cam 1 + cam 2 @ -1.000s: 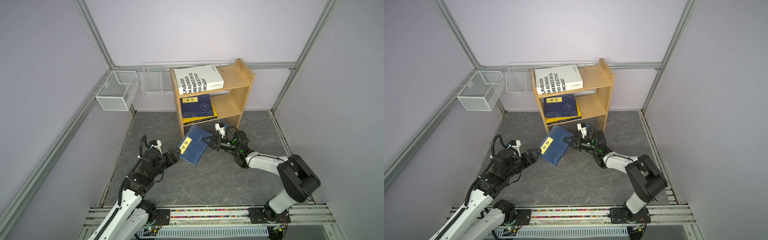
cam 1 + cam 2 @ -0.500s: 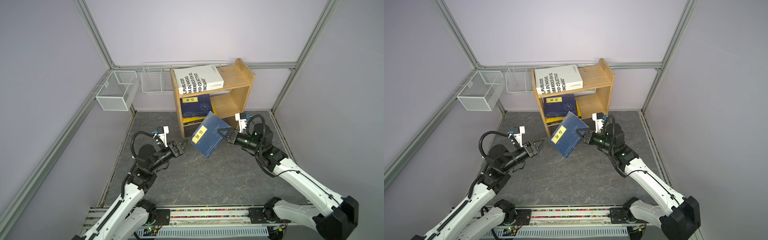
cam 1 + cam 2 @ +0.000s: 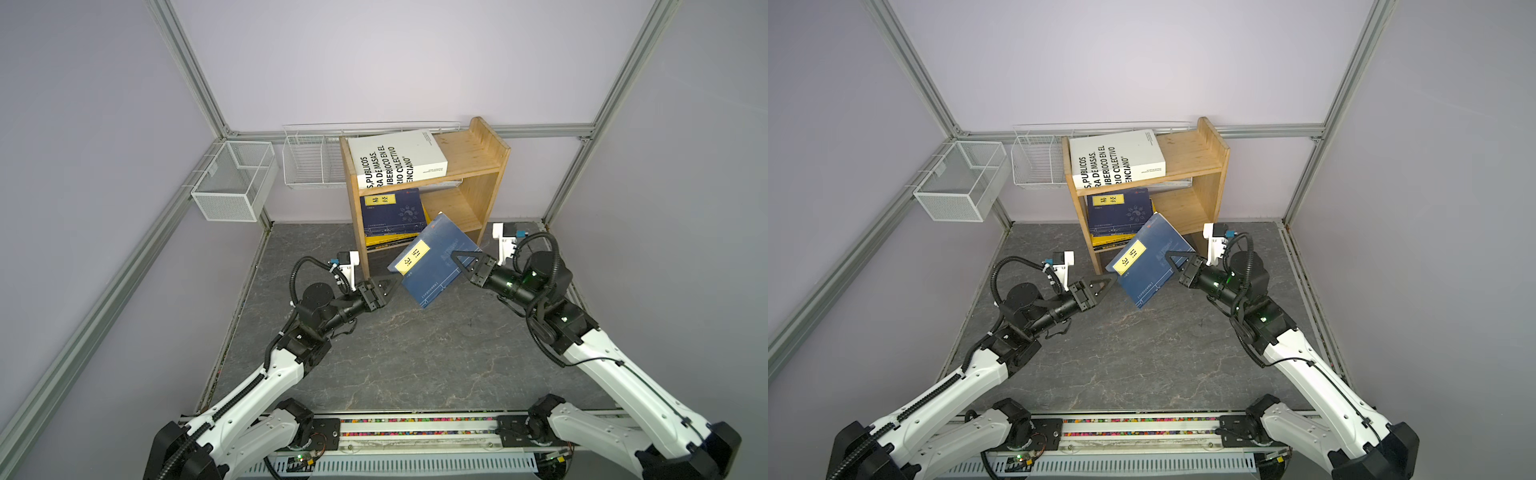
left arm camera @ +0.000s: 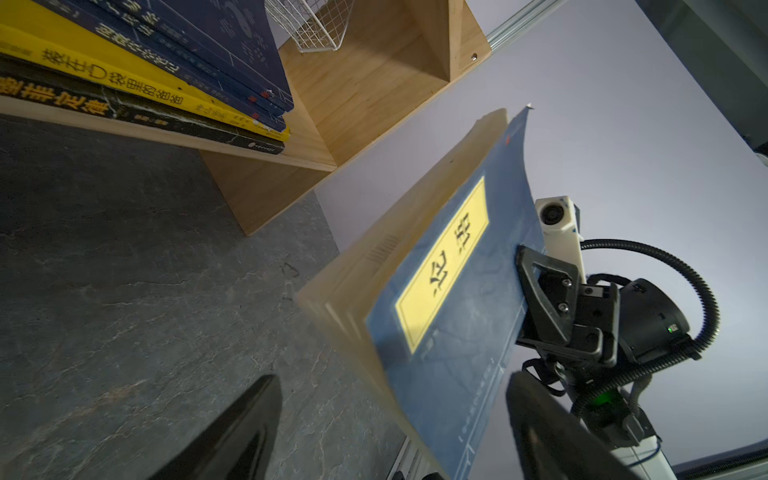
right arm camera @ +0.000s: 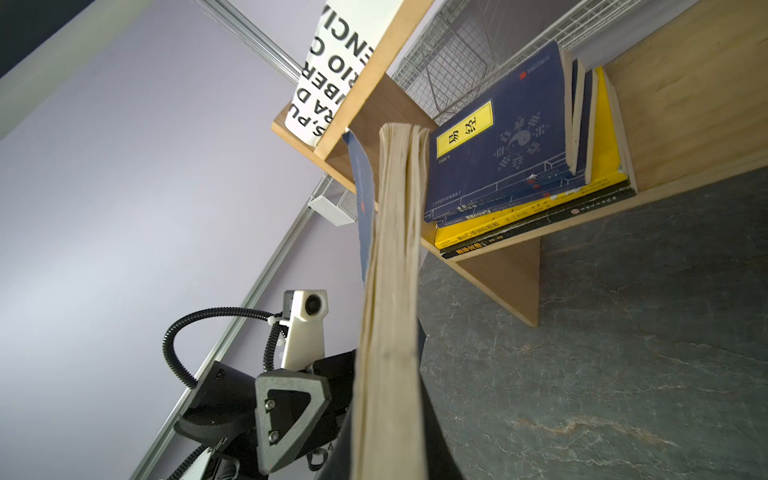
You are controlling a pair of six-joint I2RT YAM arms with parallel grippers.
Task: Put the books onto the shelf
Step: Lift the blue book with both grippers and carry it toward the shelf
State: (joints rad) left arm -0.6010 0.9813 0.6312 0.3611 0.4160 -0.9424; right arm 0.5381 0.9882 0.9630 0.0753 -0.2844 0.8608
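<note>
My right gripper (image 3: 457,259) (image 3: 1173,257) (image 5: 388,449) is shut on a thin navy book (image 3: 432,262) (image 3: 1148,259) (image 4: 453,299) with a yellow label, holding it tilted in the air in front of the pine shelf (image 3: 490,166) (image 3: 1214,166). My left gripper (image 3: 390,286) (image 3: 1106,284) (image 4: 395,376) is open and empty, just left of the book's lower corner. A thick white book (image 3: 395,162) lies on the top tier. The lower tier holds a stack: navy books (image 3: 390,212) (image 5: 498,153) over a yellow book (image 4: 104,70) and a black book (image 4: 83,104).
Two white wire baskets (image 3: 235,187) (image 3: 307,162) hang on the walls left of the shelf. The right half of each shelf tier (image 3: 457,203) is bare wood. Grey stone-patterned floor (image 3: 415,353) lies between the arms.
The left gripper has let go of the navy book, opened and followed it rightward. The right gripper has lifted the book up and rightward, closer to the shelf's lower tier.
</note>
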